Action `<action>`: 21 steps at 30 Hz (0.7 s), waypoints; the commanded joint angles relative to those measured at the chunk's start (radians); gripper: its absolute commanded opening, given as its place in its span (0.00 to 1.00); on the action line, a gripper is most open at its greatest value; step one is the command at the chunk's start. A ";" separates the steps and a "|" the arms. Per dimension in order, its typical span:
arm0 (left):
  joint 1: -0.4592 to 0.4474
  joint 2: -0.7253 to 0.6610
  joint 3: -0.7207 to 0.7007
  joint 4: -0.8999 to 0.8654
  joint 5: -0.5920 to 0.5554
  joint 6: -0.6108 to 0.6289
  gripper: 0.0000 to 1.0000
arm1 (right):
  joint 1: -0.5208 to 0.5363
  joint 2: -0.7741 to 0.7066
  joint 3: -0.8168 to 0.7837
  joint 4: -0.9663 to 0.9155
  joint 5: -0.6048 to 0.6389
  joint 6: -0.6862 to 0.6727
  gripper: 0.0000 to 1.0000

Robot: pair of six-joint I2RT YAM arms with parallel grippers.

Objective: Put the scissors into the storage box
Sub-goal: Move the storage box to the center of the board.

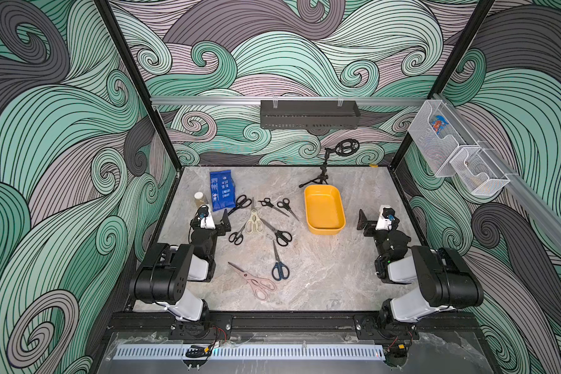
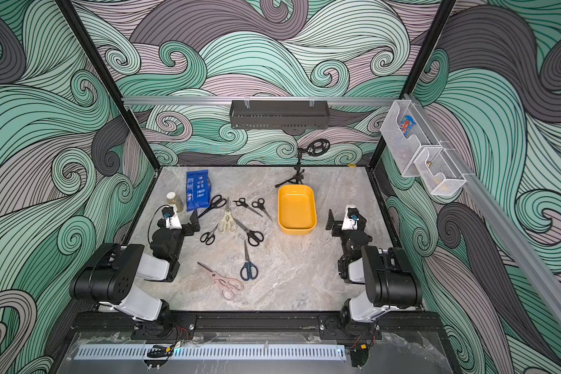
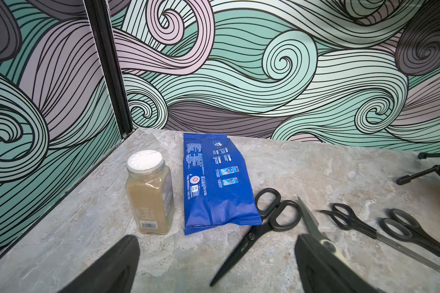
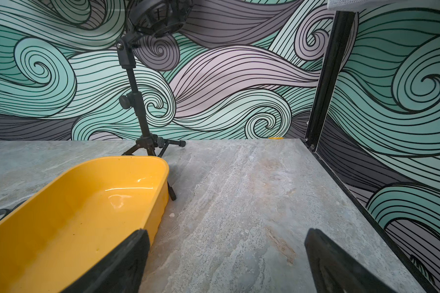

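Observation:
Several scissors lie scattered on the marble table: a cream-handled pair (image 1: 253, 221), small black-handled pairs (image 1: 240, 204) (image 1: 277, 233), a dark-blue-handled pair (image 1: 279, 267) and a pink-handled pair (image 1: 255, 281). The yellow storage box (image 1: 324, 207) stands empty to their right. My left gripper (image 1: 225, 221) hovers open at the left edge of the cluster. In the left wrist view the left gripper (image 3: 217, 238) has a black pair (image 3: 259, 228) lying between its fingers, untouched. My right gripper (image 1: 362, 221) is open just right of the box; the right wrist view shows the right gripper (image 4: 228, 231) over bare table beside the storage box (image 4: 74, 215).
A spice jar (image 1: 200, 198) and a blue packet (image 1: 221, 190) stand at the back left. A small black tripod (image 1: 324, 168) stands right behind the box. A dark perforated tray (image 1: 308, 114) hangs on the back rail, white mesh baskets (image 1: 434, 139) on the right rail.

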 commanded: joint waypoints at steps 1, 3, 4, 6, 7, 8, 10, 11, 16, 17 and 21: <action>-0.007 -0.013 0.002 0.011 -0.018 0.016 0.99 | 0.003 -0.078 -0.022 0.008 0.057 0.028 1.00; -0.022 -0.077 0.020 -0.073 -0.046 0.027 0.99 | 0.020 -0.146 0.028 -0.143 0.084 0.014 0.99; -0.036 -0.124 0.032 -0.131 -0.069 0.037 0.99 | 0.036 -0.175 0.062 -0.221 0.100 0.001 0.98; -0.054 -0.236 0.059 -0.236 -0.123 0.032 0.99 | 0.067 -0.227 0.130 -0.371 0.129 -0.002 0.98; -0.055 -0.294 0.079 -0.313 -0.133 0.008 0.99 | 0.074 -0.255 0.165 -0.442 0.131 0.054 0.98; -0.056 -0.346 0.106 -0.399 -0.136 -0.017 0.99 | 0.077 -0.278 0.206 -0.516 0.101 0.114 0.98; -0.057 -0.410 0.185 -0.578 -0.130 -0.049 0.98 | 0.089 -0.295 0.315 -0.726 0.037 0.218 0.98; -0.058 -0.424 0.231 -0.669 -0.120 -0.059 0.99 | 0.100 -0.288 0.392 -0.869 0.002 0.246 0.98; -0.065 -0.460 0.333 -0.830 -0.085 -0.255 0.99 | 0.210 -0.204 0.634 -1.274 -0.032 0.263 0.96; -0.066 -0.465 0.333 -0.836 -0.053 -0.315 0.99 | 0.239 -0.192 0.656 -1.328 -0.020 0.267 1.00; -0.066 -0.411 0.353 -0.965 0.066 -0.493 0.99 | 0.313 -0.141 0.710 -1.384 -0.060 0.310 1.00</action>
